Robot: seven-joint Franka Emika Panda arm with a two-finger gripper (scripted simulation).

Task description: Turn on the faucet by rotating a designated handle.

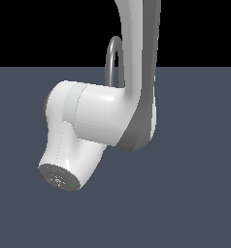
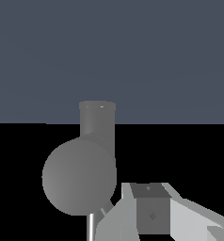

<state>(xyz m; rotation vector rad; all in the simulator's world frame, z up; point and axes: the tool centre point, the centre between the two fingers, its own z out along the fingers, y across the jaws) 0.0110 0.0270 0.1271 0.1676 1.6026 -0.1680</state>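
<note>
readable text: none in either view
arm point(image 1: 107, 116): plain white + grey shells, no brand, no nr, no label
arm end cap point(image 1: 58, 177): grey disc w/ tiny pale marks plus a red dot and green dots; too small to read, can't tell if letters or signs
faucet point(image 2: 83, 174): bare grey metal, no marks; only the spout loop shows behind the arm in the exterior view
claw point(image 2: 154, 214): grey-white faces, one small diamond-shaped dent on the grey block, not a sign that reads as anything
ground + backdrop: flat slate-blue and black, no print
</note>
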